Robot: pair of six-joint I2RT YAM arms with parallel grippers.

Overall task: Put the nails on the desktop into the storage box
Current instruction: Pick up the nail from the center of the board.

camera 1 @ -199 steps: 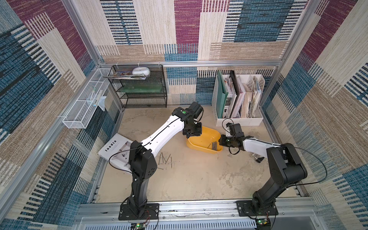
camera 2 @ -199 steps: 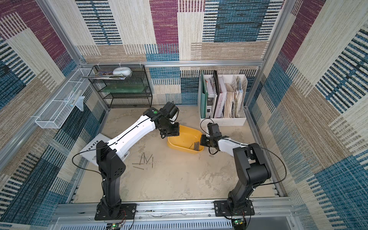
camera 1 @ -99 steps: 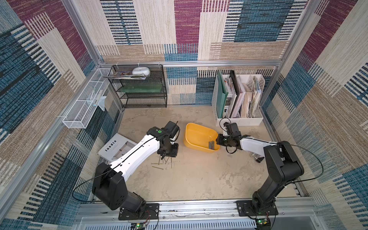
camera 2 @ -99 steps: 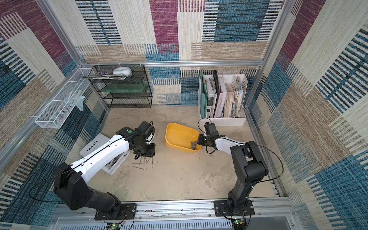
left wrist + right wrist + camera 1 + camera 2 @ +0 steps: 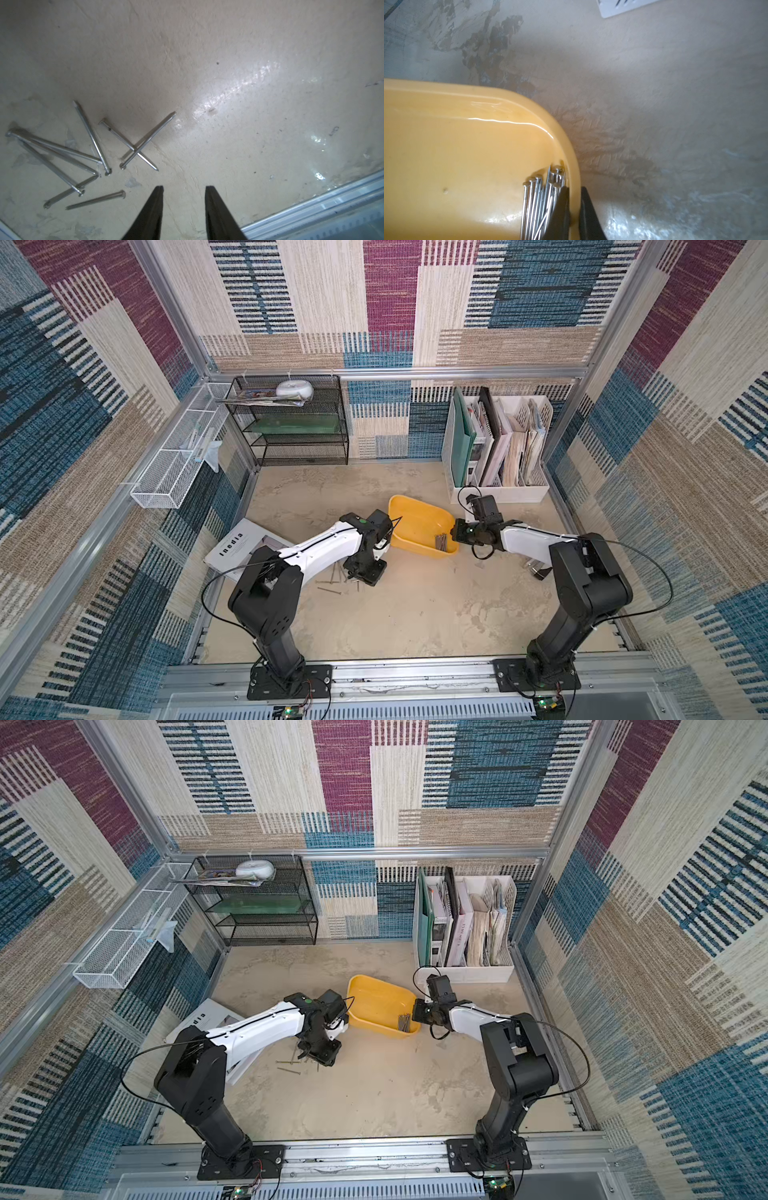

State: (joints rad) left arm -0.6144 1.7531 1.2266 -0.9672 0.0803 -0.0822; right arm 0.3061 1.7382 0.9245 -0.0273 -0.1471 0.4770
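While the right gripper (image 5: 574, 188) clamped the rim of the yellow storage box (image 5: 467, 145), bundled nails (image 5: 533, 203) in its corner, the left gripper (image 5: 184, 188) hung open over the desktop (image 5: 228, 62) beside loose nails (image 5: 91, 137)

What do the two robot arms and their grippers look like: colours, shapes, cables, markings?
The left arm and right arm have black joints and bases and a white forearm shell. A thin black cable loops along each; a green dot marks each wrist. The left gripper and right gripper have slim, tapering black fingers.
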